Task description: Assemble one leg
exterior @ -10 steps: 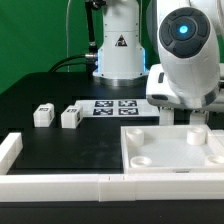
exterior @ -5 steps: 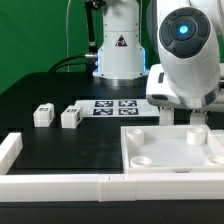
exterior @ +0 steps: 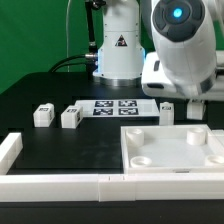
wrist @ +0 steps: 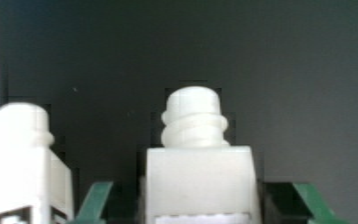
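In the wrist view a white leg (wrist: pixel 197 165) with a rounded threaded tip sits between my gripper's (wrist: pixel 197 205) green fingertips (wrist: pixel 105 197). A dark strip shows on each side of it, and the jaws are closed on it. A second leg (wrist: pixel 19 160) stands close beside it. In the exterior view my gripper (exterior: pixel 181 106) hangs behind the back edge of the white square panel (exterior: pixel 175 152), with a tagged leg (exterior: pixel 167 112) just under the hand. Two more legs (exterior: pixel 42 115) (exterior: pixel 70 117) stand at the exterior view's left.
The marker board (exterior: pixel 113 107) lies to the exterior view's right of the two left legs. A long white bar (exterior: pixel 60 183) runs along the front, and another bar (exterior: pixel 10 150) stands at the exterior view's left. The robot base (exterior: pixel 118 50) is at the back.
The arm has risen and shifted slightly towards the exterior view's left. This has uncovered the tagged leg under the hand. The two left legs and the panel have not moved.
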`<state>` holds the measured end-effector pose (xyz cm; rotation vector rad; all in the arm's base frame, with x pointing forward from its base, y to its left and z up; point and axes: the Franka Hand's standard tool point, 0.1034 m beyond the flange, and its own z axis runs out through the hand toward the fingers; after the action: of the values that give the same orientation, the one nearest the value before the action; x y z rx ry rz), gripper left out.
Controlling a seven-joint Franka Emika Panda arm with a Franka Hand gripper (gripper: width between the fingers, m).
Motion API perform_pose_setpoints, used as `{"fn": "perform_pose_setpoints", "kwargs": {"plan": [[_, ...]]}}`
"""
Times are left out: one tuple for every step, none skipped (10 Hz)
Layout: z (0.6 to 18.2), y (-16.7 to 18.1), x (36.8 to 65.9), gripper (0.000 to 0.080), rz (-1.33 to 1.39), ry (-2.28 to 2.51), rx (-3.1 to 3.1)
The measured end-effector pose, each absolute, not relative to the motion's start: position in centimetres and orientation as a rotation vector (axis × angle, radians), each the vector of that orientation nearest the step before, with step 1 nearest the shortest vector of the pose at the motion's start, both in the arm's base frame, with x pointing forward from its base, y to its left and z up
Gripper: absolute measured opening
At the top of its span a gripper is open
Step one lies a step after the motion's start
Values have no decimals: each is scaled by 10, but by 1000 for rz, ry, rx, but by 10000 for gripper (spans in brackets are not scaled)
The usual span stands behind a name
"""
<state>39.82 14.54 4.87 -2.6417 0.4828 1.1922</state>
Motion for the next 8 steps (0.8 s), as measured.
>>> {"fn": "perform_pose_setpoints", "kwargs": {"plan": [[66, 144, 405, 291, 1203, 471, -2631], [75, 144, 412, 291, 1201, 465, -2627], [79, 144, 418, 291, 1171, 465, -2636], [78, 144, 417, 291, 1174, 465, -2635], [77, 144, 416, 291, 1177, 465, -2634], [74, 146, 426, 291, 1066, 481, -2679], [74, 148, 432, 291, 888, 497, -2748], [76, 148, 429, 291, 755, 500, -2798]]}}
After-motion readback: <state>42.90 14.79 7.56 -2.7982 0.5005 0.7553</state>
